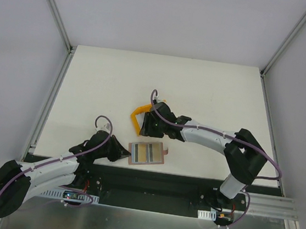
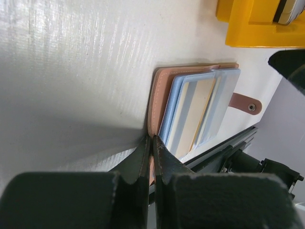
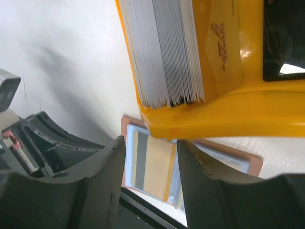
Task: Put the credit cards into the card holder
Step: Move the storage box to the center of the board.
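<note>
Brown holder [image 1: 147,153] lies open at the desk's [image 1: 200,87] near edge, one card [image 2: 190,112] apparently sleeved. Your left gripper [image 2: 151,143], fingers together, touches its left edge. Your right gripper [image 3: 151,148], jaws apart and empty, hovers at the bin [image 3: 228,114], where most cards [image 3: 167,52] wait.

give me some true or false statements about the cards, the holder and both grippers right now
1. The card holder lies open on the table. True.
2. A stack of credit cards stands in the yellow bin. True.
3. The right gripper has its jaws shut on a card. False: the jaws stand apart near the yellow bin's corner and hold nothing.
4. The left gripper has its jaws wide open. False: they are shut, with the tips at the card holder's edge.
</note>
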Controlling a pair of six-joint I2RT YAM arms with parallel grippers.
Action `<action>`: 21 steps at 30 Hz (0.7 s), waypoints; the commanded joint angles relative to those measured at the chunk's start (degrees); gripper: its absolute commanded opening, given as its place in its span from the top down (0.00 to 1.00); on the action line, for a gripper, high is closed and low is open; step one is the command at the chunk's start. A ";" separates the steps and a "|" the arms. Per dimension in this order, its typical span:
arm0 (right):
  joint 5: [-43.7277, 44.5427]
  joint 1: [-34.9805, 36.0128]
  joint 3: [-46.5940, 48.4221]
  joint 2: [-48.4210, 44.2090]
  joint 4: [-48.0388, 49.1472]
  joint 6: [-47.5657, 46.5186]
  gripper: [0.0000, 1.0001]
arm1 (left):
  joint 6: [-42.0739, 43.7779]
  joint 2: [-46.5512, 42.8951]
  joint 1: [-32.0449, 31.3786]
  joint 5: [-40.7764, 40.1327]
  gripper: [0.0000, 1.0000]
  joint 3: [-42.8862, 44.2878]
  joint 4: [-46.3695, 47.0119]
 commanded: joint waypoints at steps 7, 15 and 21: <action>1.51 -3.17 6.90 5.09 2.38 3.37 0.50 | 4.93 3.17 0.82 1.48 1.00 3.78 -5.93; -2.71 -3.35 6.03 3.43 3.62 1.36 0.50 | 4.32 5.38 0.99 1.66 1.00 4.14 -6.02; -6.41 -3.08 2.78 -1.66 3.71 -0.93 0.48 | 4.49 4.41 0.99 1.22 1.00 3.87 -6.02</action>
